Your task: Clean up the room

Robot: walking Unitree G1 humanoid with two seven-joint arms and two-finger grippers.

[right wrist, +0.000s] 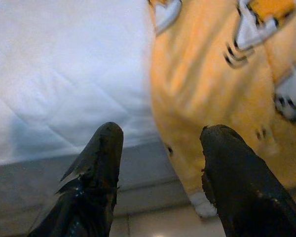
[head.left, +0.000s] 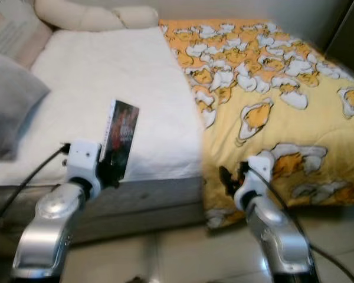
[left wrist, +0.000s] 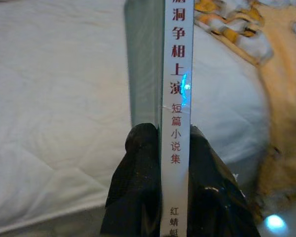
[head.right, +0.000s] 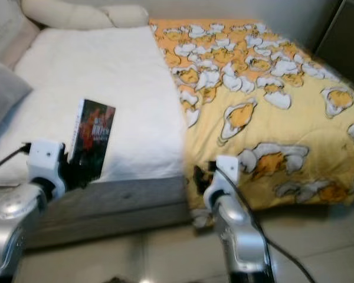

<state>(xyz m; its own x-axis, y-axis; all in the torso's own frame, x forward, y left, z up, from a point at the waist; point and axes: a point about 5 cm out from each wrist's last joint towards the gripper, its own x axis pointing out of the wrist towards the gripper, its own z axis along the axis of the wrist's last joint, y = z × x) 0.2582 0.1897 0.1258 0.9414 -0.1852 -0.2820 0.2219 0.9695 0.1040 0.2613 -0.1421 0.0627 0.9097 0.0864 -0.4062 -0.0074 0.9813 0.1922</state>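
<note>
A thin book [head.left: 121, 137] with a dark cover and a white spine [left wrist: 177, 98] printed in red characters stands upright in my left gripper [head.left: 109, 172], which is shut on its lower end. It hangs over the front edge of the white mattress [head.left: 106, 82]. My right gripper [head.left: 231, 178] is open, its fingers [right wrist: 101, 163] spread wide with nothing between them. It hovers in front of the hanging edge of the yellow duck-print quilt [head.left: 271, 100], close to the bed's side.
The quilt covers the right half of the bed. A grey pillow [head.left: 9, 103] lies at the left, cream pillows [head.left: 88, 16] at the head. The grey bed base [head.left: 153, 200] runs below the mattress. Pale tiled floor [head.left: 183, 253] lies in front.
</note>
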